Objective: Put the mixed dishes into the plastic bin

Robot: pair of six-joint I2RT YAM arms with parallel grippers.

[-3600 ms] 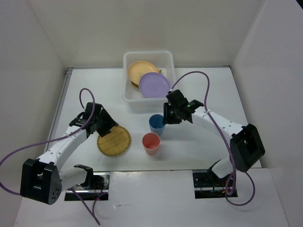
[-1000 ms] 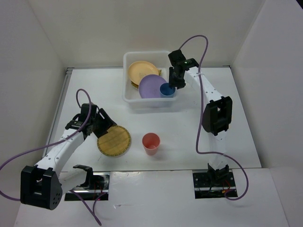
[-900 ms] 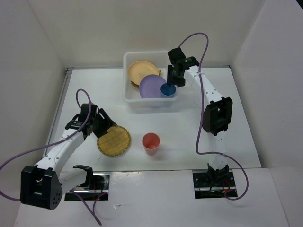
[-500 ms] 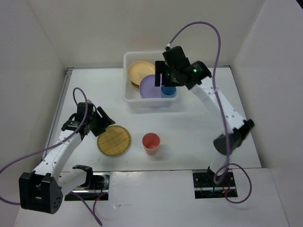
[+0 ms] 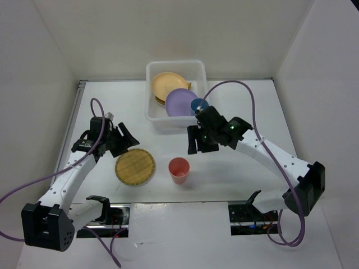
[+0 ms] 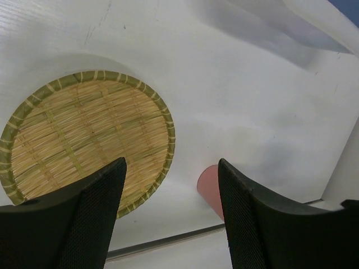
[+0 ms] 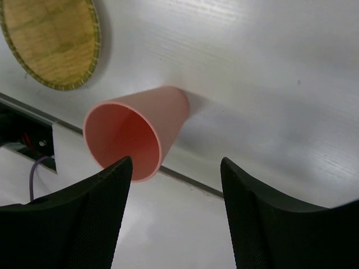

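1. White table between white walls, with the plastic bin at its far edge. The bin holds a pale orange plate, a lavender plate overlapping its near edge, and a blue cup at the near right corner.
2. In front of the bin, a red cup stands upright. A woven plate lies flat to its left, apart from it.
3. Right gripper hovers between bin and red cup, fingers spread wide, holding nothing.
4. Left gripper hangs over the woven plate's far left edge, fingers also spread, empty.
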